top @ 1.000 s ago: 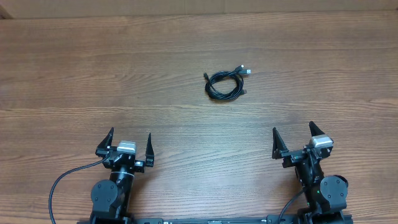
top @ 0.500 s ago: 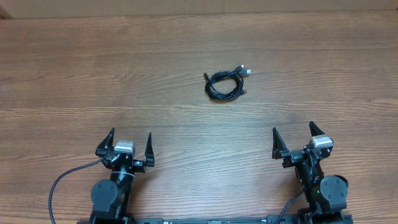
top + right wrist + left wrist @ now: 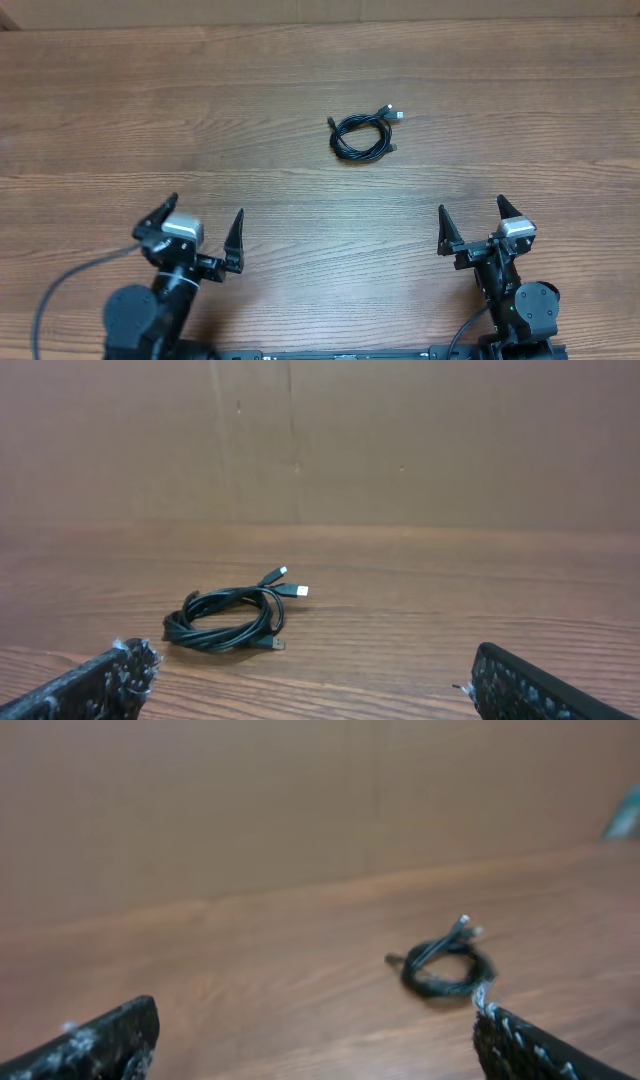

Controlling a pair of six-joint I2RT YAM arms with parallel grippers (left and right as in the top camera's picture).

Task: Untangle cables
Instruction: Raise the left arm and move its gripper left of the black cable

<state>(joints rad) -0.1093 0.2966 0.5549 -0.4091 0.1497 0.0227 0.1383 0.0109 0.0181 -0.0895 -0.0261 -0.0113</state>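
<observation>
- The cables [image 3: 362, 137] lie in one small black coil on the wooden surface [image 3: 120, 120], a little right of centre and towards the far edge, with silver-tipped plug ends sticking out at the coil's upper right.
- The left tool [image 3: 206, 205] is released, its jaws spread wide and holding nothing, near the front edge and well apart from the coil.
- The right tool [image 3: 471, 204] is also released and empty, near the front edge on the right.
- The left wrist view is blurred.

Cables [image 3: 362, 137]: thin black cords coiled in one small bundle, silver-tipped plugs protruding, flat on table.
</observation>
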